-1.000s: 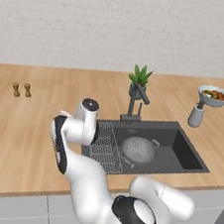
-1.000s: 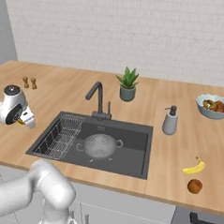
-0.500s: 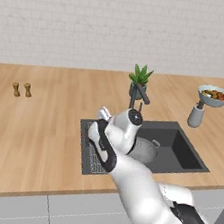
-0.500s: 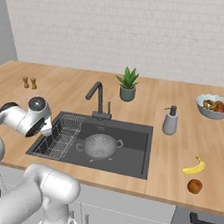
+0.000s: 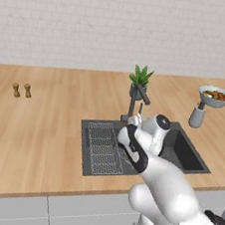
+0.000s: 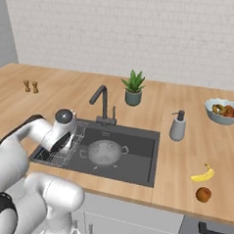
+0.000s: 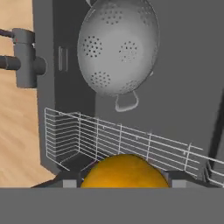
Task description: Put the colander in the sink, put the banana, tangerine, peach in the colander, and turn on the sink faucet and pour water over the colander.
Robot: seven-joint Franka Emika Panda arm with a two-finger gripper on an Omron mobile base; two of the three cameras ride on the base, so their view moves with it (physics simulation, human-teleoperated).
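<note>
Right now the gripper (image 7: 124, 183) hangs over the wire rack (image 7: 118, 142) at the sink's left end, its jaws clamped on the tangerine (image 7: 124, 171), a smooth bright yellow-orange ball that bulges up between the 2 dark fingertips in the hand view.

From that same view the colander (image 7: 117, 46) lies at about 12 o'clock from the held fruit, beyond the rack: a round grey metal bowl with clusters of small holes and a loop handle at its near rim. It sits on the floor of the sink (image 6: 140, 162), a dark grey rectangular basin. In the right base view the colander (image 6: 104, 151) rests mid-basin, just right of the rack.

The sink faucet (image 6: 103, 103) (a thin dark post with an angled spout) stands at the back edge of the sink.

On the counter, at roughly 4 o'clock from the sink, the banana (image 6: 203, 174), slim, curved and bright yellow, lies near the darker reddish-orange peach (image 6: 203, 194), the 2 apart.
</note>
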